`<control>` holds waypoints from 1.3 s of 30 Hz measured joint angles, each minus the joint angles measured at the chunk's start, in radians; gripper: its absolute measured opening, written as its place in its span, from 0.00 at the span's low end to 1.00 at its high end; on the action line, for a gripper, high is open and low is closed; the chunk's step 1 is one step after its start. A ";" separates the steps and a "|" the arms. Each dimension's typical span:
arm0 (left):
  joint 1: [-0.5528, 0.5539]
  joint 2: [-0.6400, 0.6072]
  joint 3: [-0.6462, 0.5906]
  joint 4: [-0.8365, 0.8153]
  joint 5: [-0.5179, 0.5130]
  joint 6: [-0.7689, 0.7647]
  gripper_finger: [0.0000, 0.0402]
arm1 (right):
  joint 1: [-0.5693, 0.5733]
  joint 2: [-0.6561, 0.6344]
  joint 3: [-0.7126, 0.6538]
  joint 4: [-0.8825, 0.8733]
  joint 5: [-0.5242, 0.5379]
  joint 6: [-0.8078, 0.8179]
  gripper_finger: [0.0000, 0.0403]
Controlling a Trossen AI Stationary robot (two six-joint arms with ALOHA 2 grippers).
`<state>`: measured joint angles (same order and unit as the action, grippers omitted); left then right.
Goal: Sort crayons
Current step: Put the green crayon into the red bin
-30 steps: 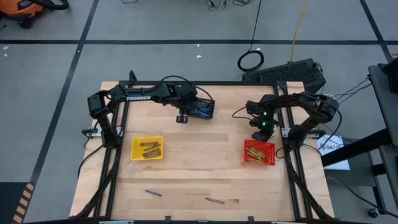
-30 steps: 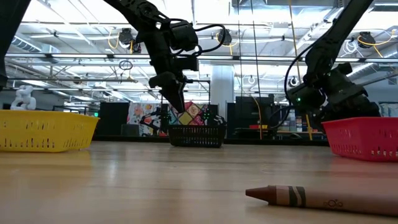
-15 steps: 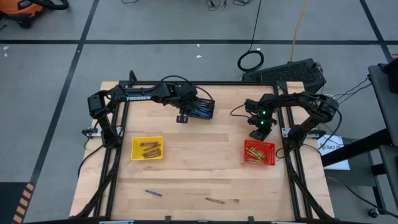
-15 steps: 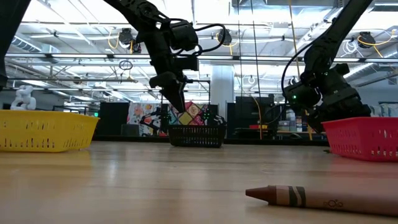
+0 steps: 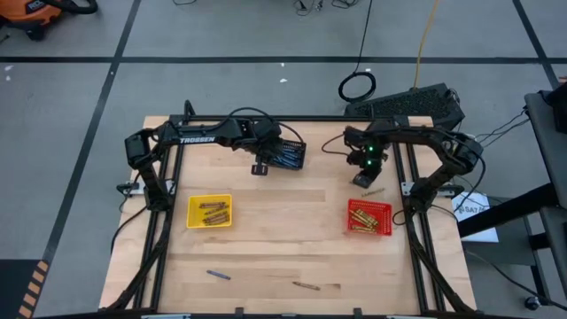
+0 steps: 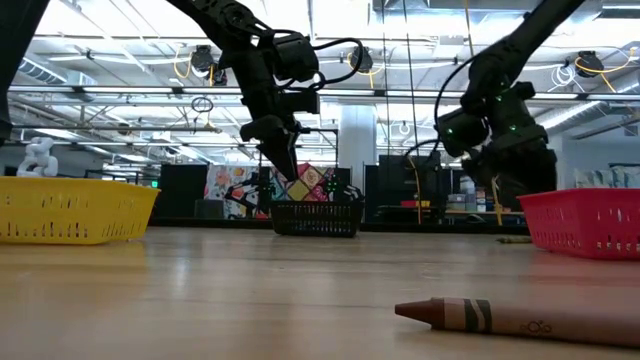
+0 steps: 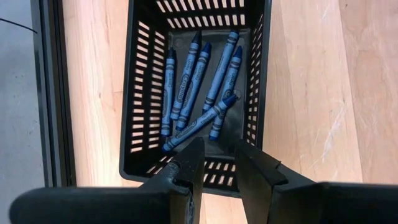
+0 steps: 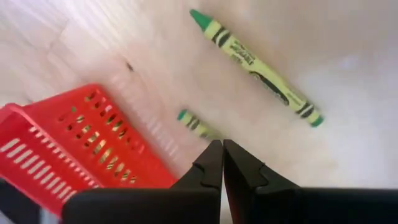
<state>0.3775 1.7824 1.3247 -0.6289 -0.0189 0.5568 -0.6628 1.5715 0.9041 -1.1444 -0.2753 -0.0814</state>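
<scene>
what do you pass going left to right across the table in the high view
yellow basket → loose crayon near the front edge → left hand → black basket → second loose crayon → right hand → red basket

Wide bare table [image 5: 283,230] lies between the yellow basket [image 5: 209,211] at left and red basket [image 5: 368,216] at right; the black basket [image 5: 289,153] stands far.
</scene>
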 joint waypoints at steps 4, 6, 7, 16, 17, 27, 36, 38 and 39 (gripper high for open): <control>0.000 0.000 0.000 0.000 0.000 0.000 0.21 | -0.019 0.000 0.018 0.070 0.021 -0.077 0.00; 0.000 0.000 0.000 0.000 0.000 0.000 0.21 | -0.025 0.000 0.018 0.110 0.037 -0.126 0.00; 0.000 0.000 0.000 0.000 0.000 0.000 0.21 | -0.025 0.000 0.018 0.127 0.066 -0.154 0.00; 0.000 0.000 0.000 0.000 0.000 0.000 0.21 | -0.025 0.000 0.018 0.178 0.199 -0.299 0.00; 0.000 0.000 0.000 0.000 0.000 0.000 0.21 | -0.023 0.000 0.018 0.183 0.199 -0.300 0.01; 0.000 0.000 0.000 0.000 0.000 0.000 0.21 | -0.016 0.000 0.018 0.219 0.197 -0.353 0.15; 0.000 0.000 0.000 0.000 0.000 0.000 0.21 | -0.016 0.000 0.018 0.266 0.194 -0.387 0.22; 0.000 0.000 0.000 0.000 0.000 -0.001 0.21 | -0.016 0.000 0.018 0.258 0.191 -0.387 0.22; 0.000 0.000 0.000 0.000 0.000 -0.001 0.21 | -0.016 0.000 0.018 0.251 0.182 -0.387 0.22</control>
<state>0.3771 1.7824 1.3247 -0.6292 -0.0189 0.5560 -0.6788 1.5717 0.9218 -0.8936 -0.0933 -0.4679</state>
